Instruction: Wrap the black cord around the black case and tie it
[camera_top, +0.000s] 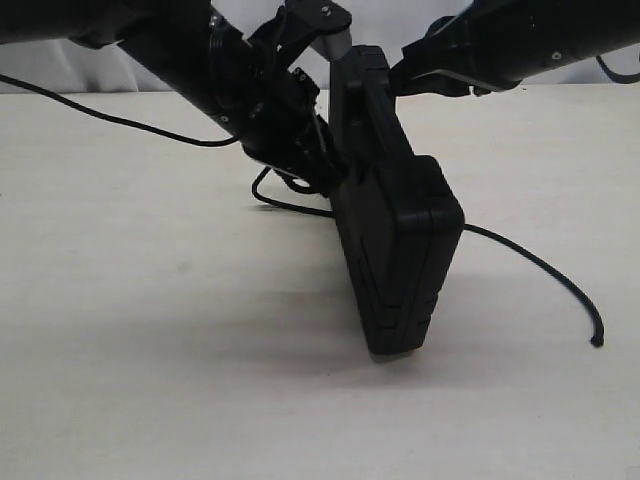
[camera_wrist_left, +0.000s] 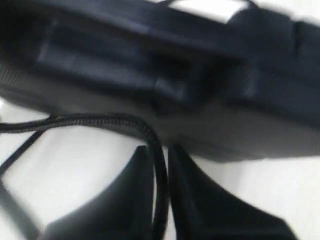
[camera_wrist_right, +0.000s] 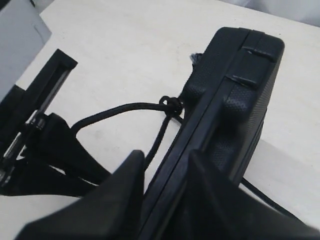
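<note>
Black ribbed plastic forms the black case (camera_top: 400, 250), which stands on one long edge on the pale table (camera_top: 150, 350) and leans slightly. We find the right gripper (camera_wrist_right: 161, 156) at the far upper end of the case, its fingers partly apart and clamped on the case's narrow handle. The left gripper (camera_wrist_left: 160, 147) sits just beside the broad face of the case. Its fingers are almost together and pinch the black cord (camera_wrist_left: 100, 120) between them. A knot (camera_wrist_right: 171, 104) in the cord lies just beside the case's edge. On the opposite side of the case, another length of cord trails out and ends loose on the table.
</note>
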